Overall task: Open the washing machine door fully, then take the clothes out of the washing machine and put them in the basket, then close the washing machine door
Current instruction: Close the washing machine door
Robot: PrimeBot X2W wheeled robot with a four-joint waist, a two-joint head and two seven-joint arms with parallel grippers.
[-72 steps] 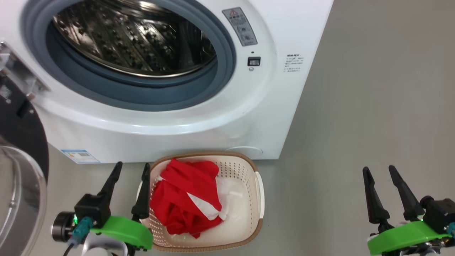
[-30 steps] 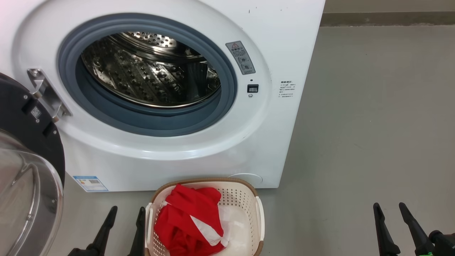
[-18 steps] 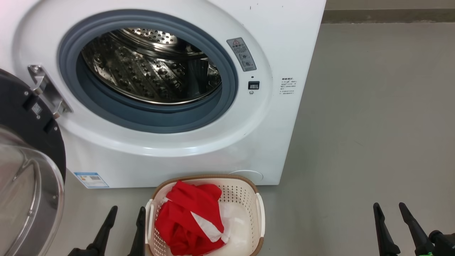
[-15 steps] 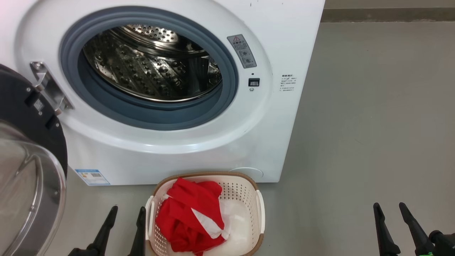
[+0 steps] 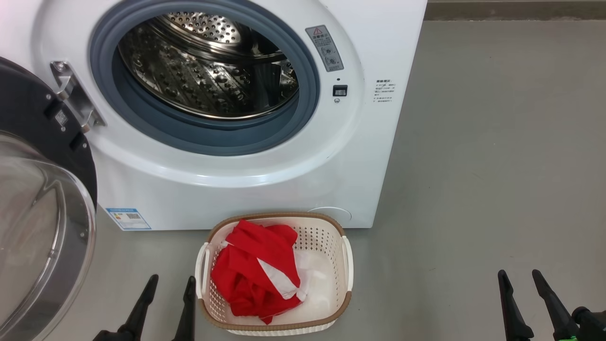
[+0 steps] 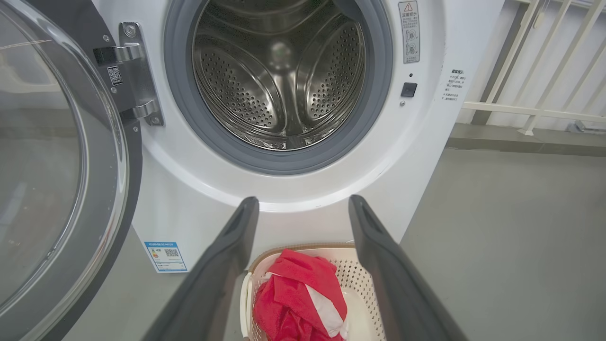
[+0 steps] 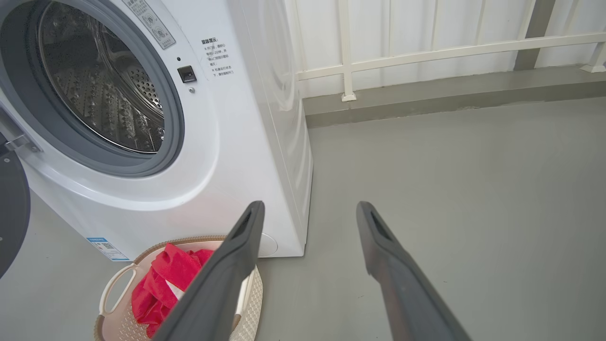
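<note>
The bright red soft garments with white patches (image 5: 253, 272) lie heaped in the small cream-white perforated plastic basket (image 5: 322, 237), on the grey floor (image 5: 473, 189) just before the big white front-loading washing machine (image 5: 236, 189). Its round black-rimmed glass door (image 5: 28, 113) stands swung wide at the left, baring the perforated steel drum (image 5: 208, 61). The left end effector (image 5: 172, 279) hovers just beside the basket, fingers apart; the right end effector (image 5: 518, 273), likewise parted, hangs well off to the right.

Round steel drum mouth (image 5: 208, 66) of white washing machine (image 5: 236, 194) unobstructed. Open black-rimmed glass door (image 5: 38, 227) blocks left side. Cream perforated basket (image 5: 349, 265) on floor below mouth. Grey floor (image 5: 473, 189) at right: free passage.
</note>
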